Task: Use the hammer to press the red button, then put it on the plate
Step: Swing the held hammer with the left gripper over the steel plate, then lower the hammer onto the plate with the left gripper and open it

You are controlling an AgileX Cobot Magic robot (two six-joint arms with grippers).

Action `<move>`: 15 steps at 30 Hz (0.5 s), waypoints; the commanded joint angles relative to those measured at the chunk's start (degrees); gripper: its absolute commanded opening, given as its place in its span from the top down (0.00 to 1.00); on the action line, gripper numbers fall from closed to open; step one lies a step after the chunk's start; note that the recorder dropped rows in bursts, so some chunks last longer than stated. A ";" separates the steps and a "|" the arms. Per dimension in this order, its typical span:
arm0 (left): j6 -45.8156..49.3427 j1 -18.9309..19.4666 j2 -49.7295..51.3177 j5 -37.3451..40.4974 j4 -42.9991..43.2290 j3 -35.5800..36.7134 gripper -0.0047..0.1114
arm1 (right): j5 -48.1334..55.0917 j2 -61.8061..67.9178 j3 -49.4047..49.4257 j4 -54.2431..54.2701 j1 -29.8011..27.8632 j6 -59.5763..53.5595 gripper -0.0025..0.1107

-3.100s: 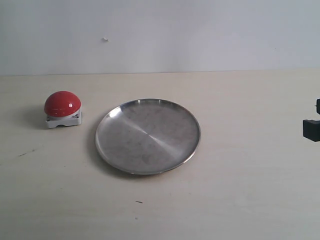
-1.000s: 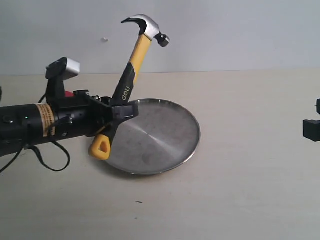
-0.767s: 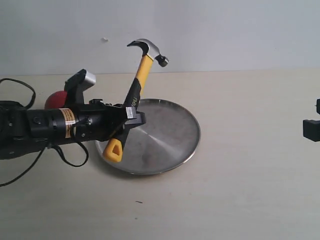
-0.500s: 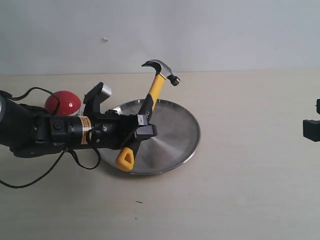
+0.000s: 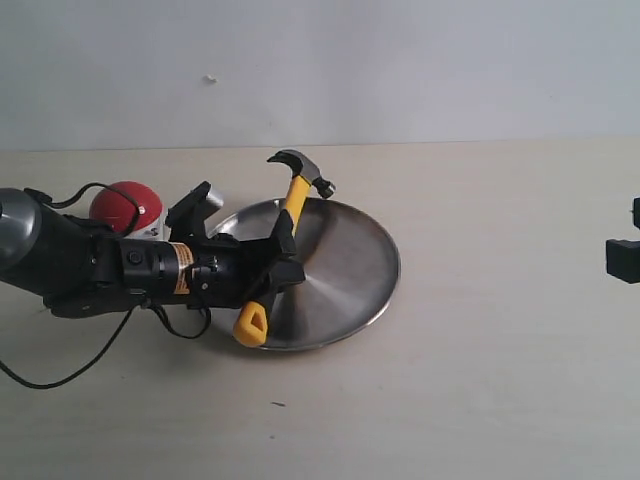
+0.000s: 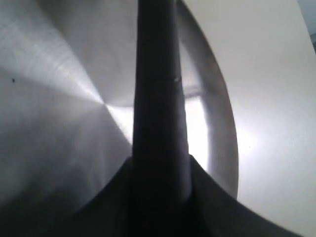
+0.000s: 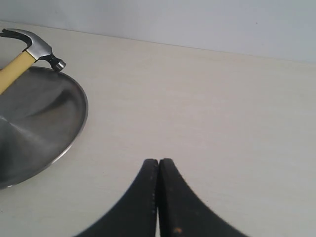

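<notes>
My left gripper [image 5: 272,268] lies low over the near left part of the plate [image 5: 350,262], shut on the black grip of the hammer [image 5: 292,203]. The hammer stands tilted, its dark head [image 5: 300,164] up above the plate's far rim and its yellow butt end [image 5: 250,325] over the near rim. In the left wrist view the dark handle [image 6: 158,94] runs between the jaws of the left gripper [image 6: 160,170], with the plate [image 6: 54,74] below. The red button [image 5: 118,205] sits behind the left arm, partly hidden. My right gripper [image 7: 159,165] is shut and empty over bare table, right of the plate [image 7: 39,123].
The left arm [image 5: 90,270] and its black cable [image 5: 60,375] lie across the table's left side. A black part of the right arm [image 5: 622,258] shows at the right edge. A pale wall stands behind the table.
The left arm has moved right and come down over the plate with the hammer. The hammer head has dropped from high against the wall to just above the plate's far rim. The button has come back into view.
</notes>
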 commanded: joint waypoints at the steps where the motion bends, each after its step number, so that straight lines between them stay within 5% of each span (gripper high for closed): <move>1: 3.19 -0.06 -0.02 -1.93 -2.78 -0.70 0.96 | -0.54 -0.39 0.28 -0.14 -0.18 -0.16 0.98; 15: 4.63 -0.06 1.39 -0.76 -2.14 -2.37 0.96 | -0.54 -0.39 0.28 -0.14 -0.18 -0.05 0.98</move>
